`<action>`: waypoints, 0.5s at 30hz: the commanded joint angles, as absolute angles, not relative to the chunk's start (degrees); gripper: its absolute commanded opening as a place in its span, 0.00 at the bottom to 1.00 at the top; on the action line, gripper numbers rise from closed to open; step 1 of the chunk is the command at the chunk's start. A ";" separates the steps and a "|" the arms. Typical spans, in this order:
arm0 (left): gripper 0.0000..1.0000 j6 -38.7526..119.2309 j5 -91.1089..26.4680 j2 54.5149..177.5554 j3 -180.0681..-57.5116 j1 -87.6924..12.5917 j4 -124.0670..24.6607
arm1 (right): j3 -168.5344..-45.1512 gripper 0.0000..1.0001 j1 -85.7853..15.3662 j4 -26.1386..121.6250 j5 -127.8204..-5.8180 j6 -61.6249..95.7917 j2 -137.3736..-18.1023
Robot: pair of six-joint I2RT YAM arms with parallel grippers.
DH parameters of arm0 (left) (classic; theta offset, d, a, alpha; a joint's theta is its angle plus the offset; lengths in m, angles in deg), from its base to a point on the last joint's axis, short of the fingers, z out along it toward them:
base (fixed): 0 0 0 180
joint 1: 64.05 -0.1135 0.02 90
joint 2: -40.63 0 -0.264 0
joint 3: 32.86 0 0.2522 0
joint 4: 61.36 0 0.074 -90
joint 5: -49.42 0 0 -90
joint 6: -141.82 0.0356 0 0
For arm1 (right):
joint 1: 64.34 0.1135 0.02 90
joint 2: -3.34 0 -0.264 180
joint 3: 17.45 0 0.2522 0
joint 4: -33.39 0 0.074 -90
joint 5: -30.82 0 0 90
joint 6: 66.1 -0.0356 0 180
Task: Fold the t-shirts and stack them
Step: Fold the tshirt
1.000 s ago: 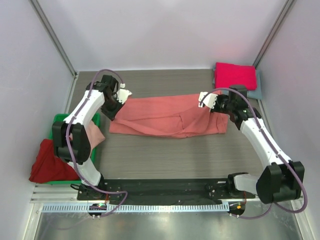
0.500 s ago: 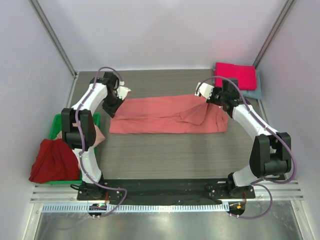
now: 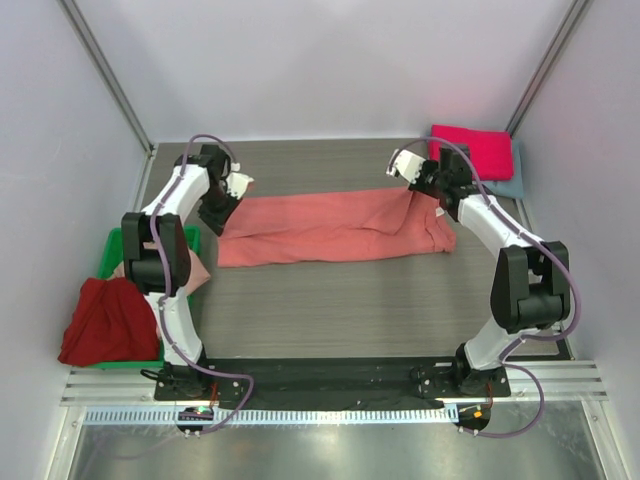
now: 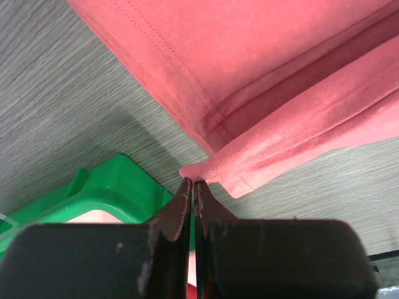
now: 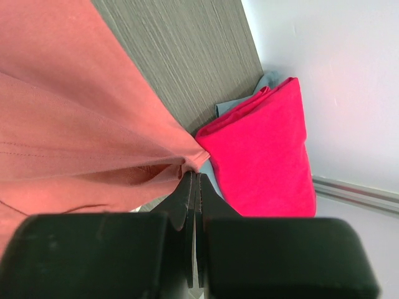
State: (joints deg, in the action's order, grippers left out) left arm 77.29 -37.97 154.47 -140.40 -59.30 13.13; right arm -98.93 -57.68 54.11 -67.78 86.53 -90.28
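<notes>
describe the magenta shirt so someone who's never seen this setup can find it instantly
Look to the far right corner of the table, where two folded shirts are stacked. The magenta t-shirt is the top one, resting on a grey-blue t-shirt whose edge peeks out. It is brighter and pinker than the long salmon t-shirt spread mid-table.

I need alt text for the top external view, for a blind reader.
Left gripper and right gripper each pinch one end of a salmon t-shirt folded lengthwise on the table. A magenta shirt lies folded far right; a dark red shirt drapes a green bin at left.
</notes>
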 commanded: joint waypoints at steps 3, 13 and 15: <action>0.00 76.34 -38.82 156.29 -142.07 -60.18 13.40 | -103.45 0.01 -57.31 50.49 -66.56 85.25 -93.33; 0.29 70.81 -40.05 150.68 -144.79 -60.54 9.71 | -111.97 0.44 -54.93 42.75 -55.75 76.47 -98.18; 0.35 71.24 -40.05 149.18 -146.37 -60.01 8.74 | -113.20 0.45 -54.93 46.16 -56.97 72.79 -96.77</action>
